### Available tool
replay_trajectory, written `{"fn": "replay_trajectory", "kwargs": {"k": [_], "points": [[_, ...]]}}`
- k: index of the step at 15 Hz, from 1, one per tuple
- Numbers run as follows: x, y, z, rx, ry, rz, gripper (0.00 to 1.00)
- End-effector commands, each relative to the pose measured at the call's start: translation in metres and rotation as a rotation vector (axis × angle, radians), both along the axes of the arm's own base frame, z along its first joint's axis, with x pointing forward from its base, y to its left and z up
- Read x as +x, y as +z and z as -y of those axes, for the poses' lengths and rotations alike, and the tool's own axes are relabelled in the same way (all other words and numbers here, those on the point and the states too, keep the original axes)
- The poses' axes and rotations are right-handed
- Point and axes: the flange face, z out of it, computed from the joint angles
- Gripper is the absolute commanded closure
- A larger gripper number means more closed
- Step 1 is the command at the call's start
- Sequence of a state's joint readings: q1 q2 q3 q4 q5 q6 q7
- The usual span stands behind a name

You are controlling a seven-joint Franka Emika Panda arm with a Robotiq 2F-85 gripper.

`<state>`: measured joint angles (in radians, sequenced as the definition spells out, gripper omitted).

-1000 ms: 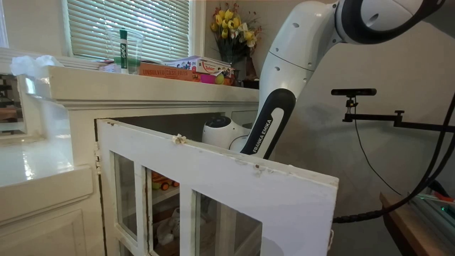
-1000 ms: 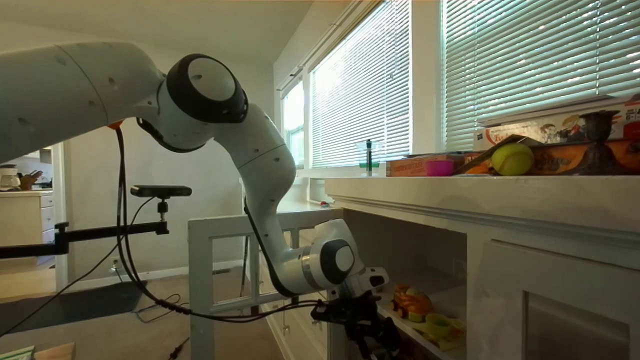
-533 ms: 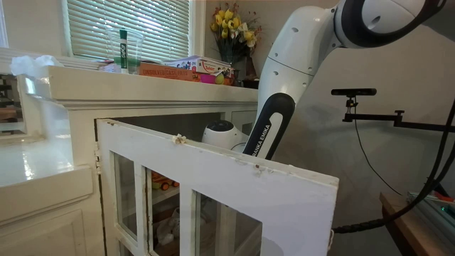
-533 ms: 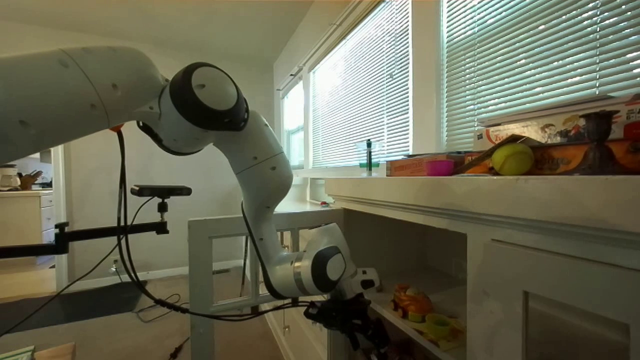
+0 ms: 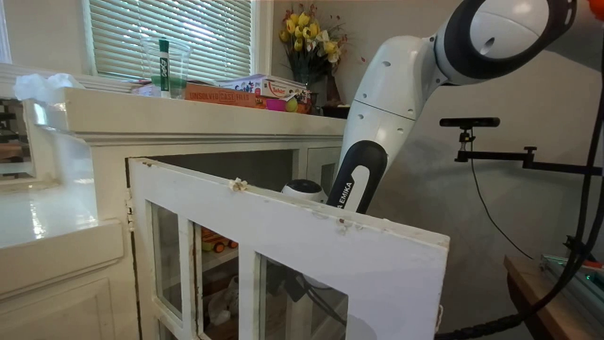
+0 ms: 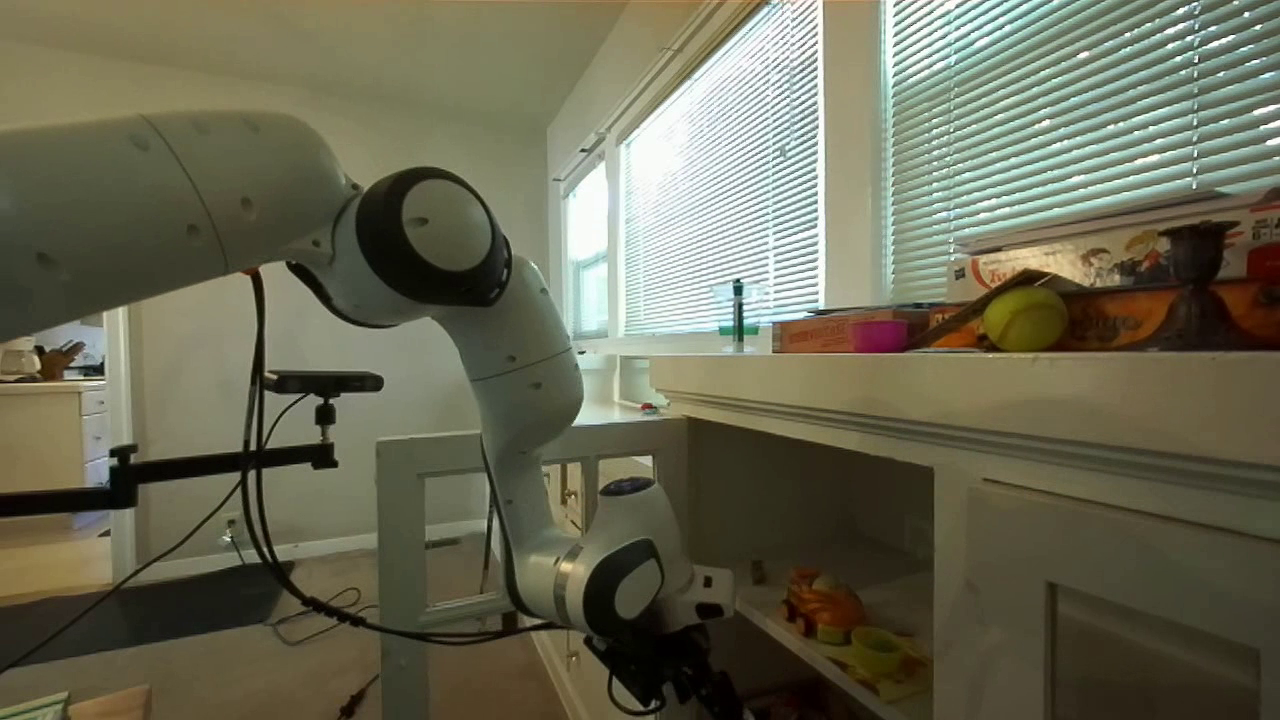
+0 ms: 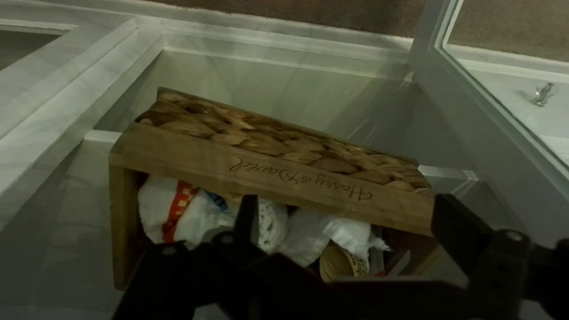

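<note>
One arm (image 6: 520, 375) arches high, then bends low beside the open cabinet door (image 5: 396, 264), its hand (image 7: 346, 198) spread wide near the basket (image 7: 275, 171)!

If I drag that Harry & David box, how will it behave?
The box should stay stiff, given its wooden rim. Loose-looking white cloth inside may shift. It might tip: one corner seems to overhang the shelf edge.

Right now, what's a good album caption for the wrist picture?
Open end effector in front of a wooden box with white cloth inside.
</note>
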<state>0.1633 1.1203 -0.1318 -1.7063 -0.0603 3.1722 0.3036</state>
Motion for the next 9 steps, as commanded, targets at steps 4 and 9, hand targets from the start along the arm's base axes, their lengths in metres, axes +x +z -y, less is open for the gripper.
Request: {"fn": "replay_trajectory", "kwargs": {"k": [4,9], "points": [[-0.004,-0.017,0.038,-0.012,-0.080,0.014,0.00],[0.009,-0.012,0.069,-0.084,-0.063,0.022,0.00]]}}
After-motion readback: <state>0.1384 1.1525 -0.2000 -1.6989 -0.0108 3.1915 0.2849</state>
